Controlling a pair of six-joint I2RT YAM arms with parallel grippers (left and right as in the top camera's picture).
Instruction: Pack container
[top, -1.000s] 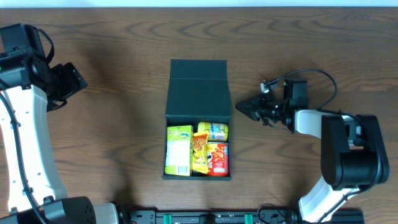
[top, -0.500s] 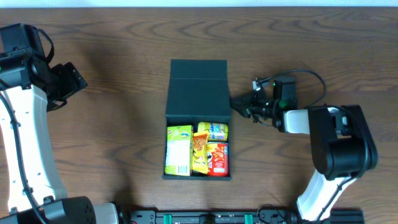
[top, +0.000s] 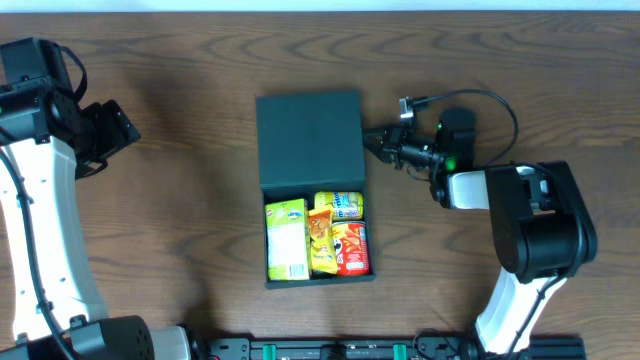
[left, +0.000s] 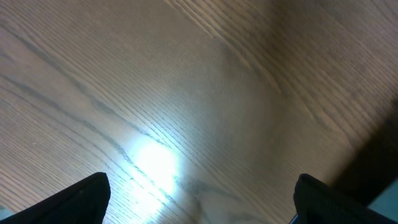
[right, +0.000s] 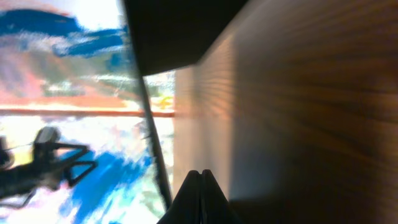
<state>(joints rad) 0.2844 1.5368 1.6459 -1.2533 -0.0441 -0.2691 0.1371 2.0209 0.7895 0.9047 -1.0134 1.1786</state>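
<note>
Dark teal-green square cardboard container (top: 308, 140) sits mid-frame; I see my right gripper (top: 372, 143), pressed together, against its right edge, left gripper (left: 202, 198) spread wide at far left.

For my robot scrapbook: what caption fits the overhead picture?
Shut right tool beside the flap lid of the container, snack packs filling its open part.
</note>
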